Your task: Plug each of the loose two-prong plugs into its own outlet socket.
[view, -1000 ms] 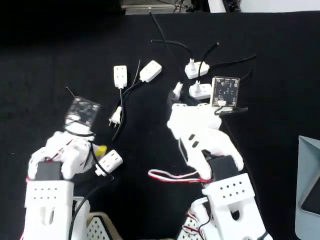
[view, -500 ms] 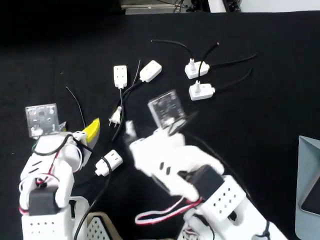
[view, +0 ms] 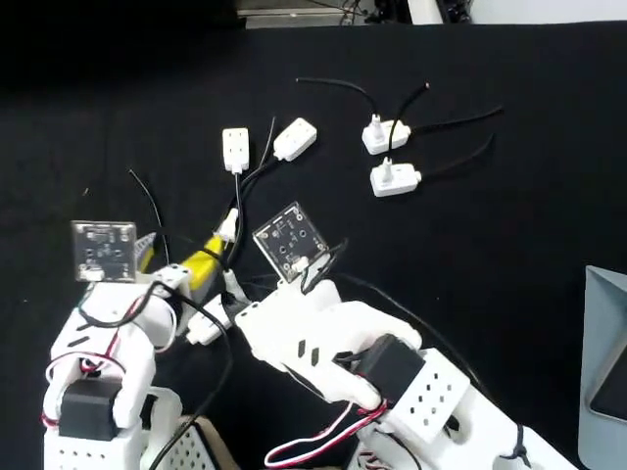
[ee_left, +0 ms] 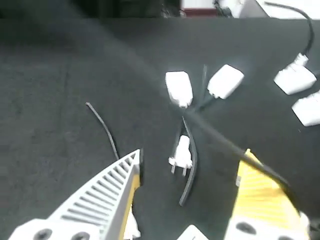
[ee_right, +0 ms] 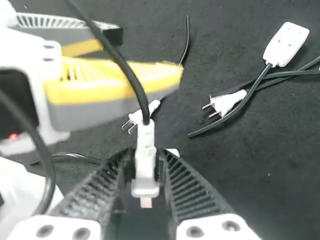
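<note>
Plugging partly done.
A white plug (ee_right: 145, 142) is clamped in the right tool (ee_right: 145, 152); the left tool (ee_left: 192, 151) is held with jaws apart, with a loose plug (ee_left: 181, 154) just ahead and two free sockets (ee_left: 178, 88) beyond. Two farther pairs (view: 385, 134) appear joined.

Lab-like robot workbench: black-draped table (view: 549, 117), tangled cables (view: 343, 12) behind its far edge, grey bin (view: 602, 362) alongside.
</note>
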